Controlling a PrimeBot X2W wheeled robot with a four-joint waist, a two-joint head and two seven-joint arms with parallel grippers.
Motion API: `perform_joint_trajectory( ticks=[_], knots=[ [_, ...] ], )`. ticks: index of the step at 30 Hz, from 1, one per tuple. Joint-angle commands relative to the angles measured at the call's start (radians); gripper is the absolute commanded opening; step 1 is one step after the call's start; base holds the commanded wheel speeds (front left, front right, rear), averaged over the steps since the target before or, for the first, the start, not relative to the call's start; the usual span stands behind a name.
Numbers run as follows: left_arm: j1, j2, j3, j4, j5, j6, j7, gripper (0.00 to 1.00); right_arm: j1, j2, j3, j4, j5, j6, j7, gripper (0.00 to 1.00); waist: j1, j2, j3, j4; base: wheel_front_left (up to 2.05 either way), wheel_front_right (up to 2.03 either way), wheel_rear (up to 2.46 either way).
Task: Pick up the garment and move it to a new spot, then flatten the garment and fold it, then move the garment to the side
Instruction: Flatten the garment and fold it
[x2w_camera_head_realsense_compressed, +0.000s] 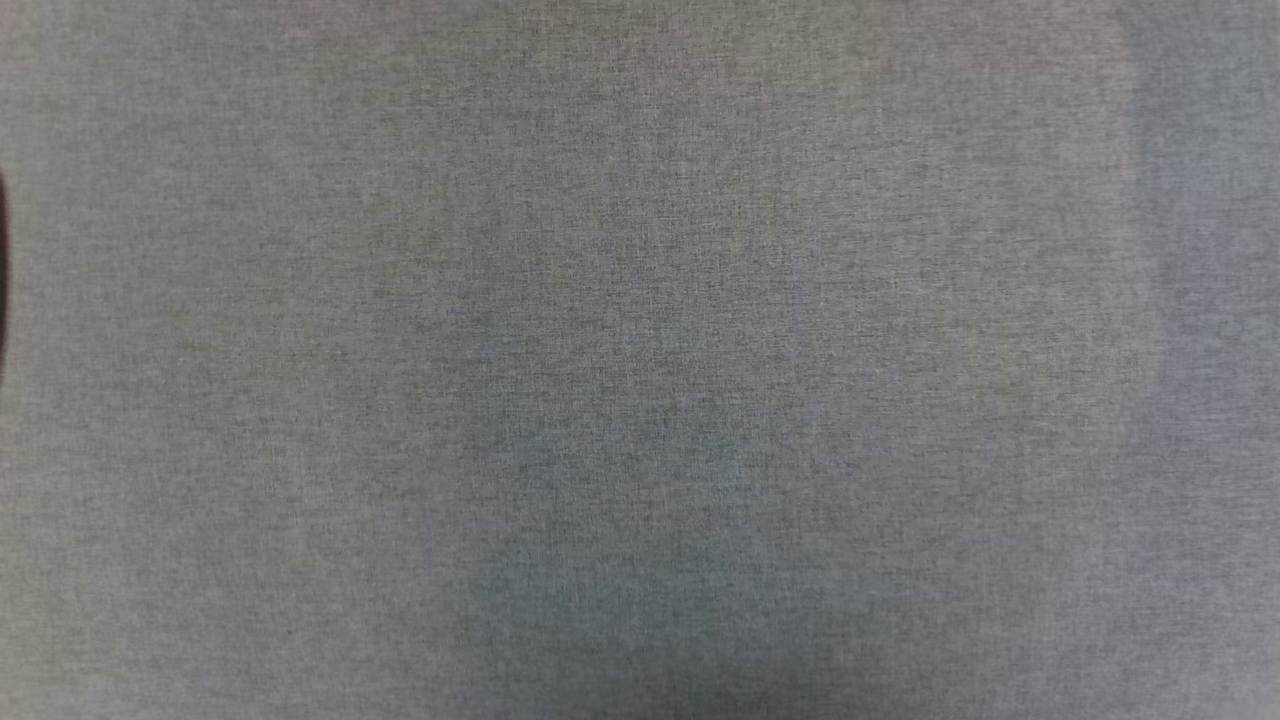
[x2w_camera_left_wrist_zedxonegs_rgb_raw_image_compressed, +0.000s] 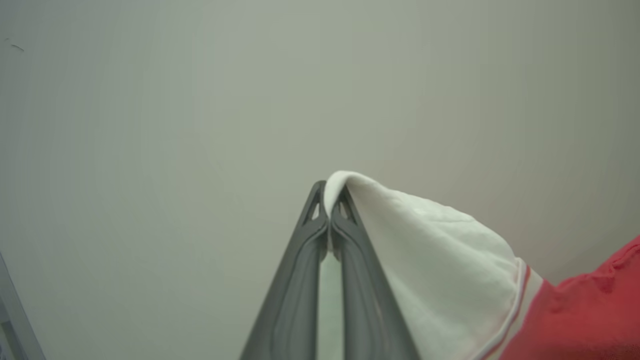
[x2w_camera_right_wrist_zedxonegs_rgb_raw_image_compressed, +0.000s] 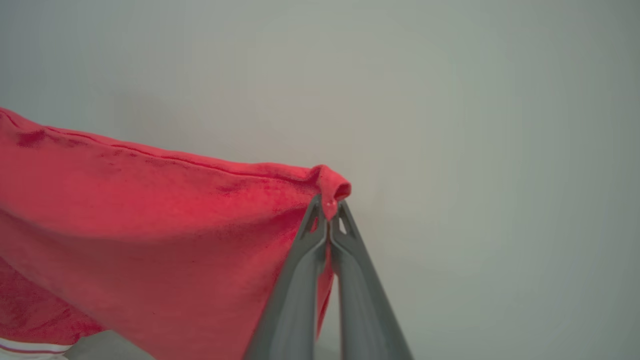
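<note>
In the left wrist view my left gripper (x2w_camera_left_wrist_zedxonegs_rgb_raw_image_compressed: 328, 200) is shut on the white sleeve of the garment (x2w_camera_left_wrist_zedxonegs_rgb_raw_image_compressed: 450, 260). The sleeve drapes over the right finger and runs down past its striped trim to the red body at the lower right. In the right wrist view my right gripper (x2w_camera_right_wrist_zedxonegs_rgb_raw_image_compressed: 328, 207) is shut on a pinched red corner of the garment (x2w_camera_right_wrist_zedxonegs_rgb_raw_image_compressed: 165, 230). The red cloth stretches leftward from the fingertips as a taut hem and hangs below it. A strip of white striped trim shows at the bottom left corner.
The head view looks down on a grey woven tabletop (x2w_camera_head_realsense_compressed: 640, 360), with a dark sliver (x2w_camera_head_realsense_compressed: 3, 270) at its left edge. Both wrist views look toward a plain pale surface (x2w_camera_right_wrist_zedxonegs_rgb_raw_image_compressed: 475, 150) behind the fingers.
</note>
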Motion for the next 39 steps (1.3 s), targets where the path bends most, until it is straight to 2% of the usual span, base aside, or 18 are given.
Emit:
perform_joint_trajectory(
  ticks=[1, 9, 18, 28, 39],
  knots=[
    [0.054, 0.012, -0.008, 0.004, -0.009, -0.003, -0.016, 0.0, 0.045, 0.008, 0.02, 0.002, 0.023, -0.001, -0.023, 0.0, -0.0001, 0.0, -0.007, -0.003, 0.0, 0.0, 0.0],
    [0.347, 0.036, -0.008, -0.06, -0.043, 0.006, -0.051, 0.0, 0.26, -0.006, 0.128, -0.03, 0.12, -0.001, -0.104, 0.0, -0.0001, 0.0, -0.054, -0.005, 0.0, 0.0, 0.0],
    [0.789, 0.049, 0.063, -0.313, -0.07, 0.082, -0.054, 0.0, 0.484, -0.066, 0.256, -0.107, 0.209, -0.001, -0.173, 0.0, -0.0001, 0.0, -0.164, 0.009, 0.0, 0.0, 0.0],
    [1.31, 0.013, 0.106, -0.5, -0.101, 0.143, -0.054, 0.0, 0.779, -0.157, 0.374, -0.196, 0.275, -0.001, -0.217, 0.0, -0.0001, 0.0, -0.324, 0.016, 0.0, 0.0, 0.0],
    [1.708, -0.023, 0.073, -0.525, -0.142, 0.157, -0.054, 0.0, 1.083, -0.204, 0.431, -0.252, 0.334, -0.001, -0.236, 0.0, -0.0001, 0.0, -0.479, 0.02, 0.0, 0.0, 0.0]
  ],
)
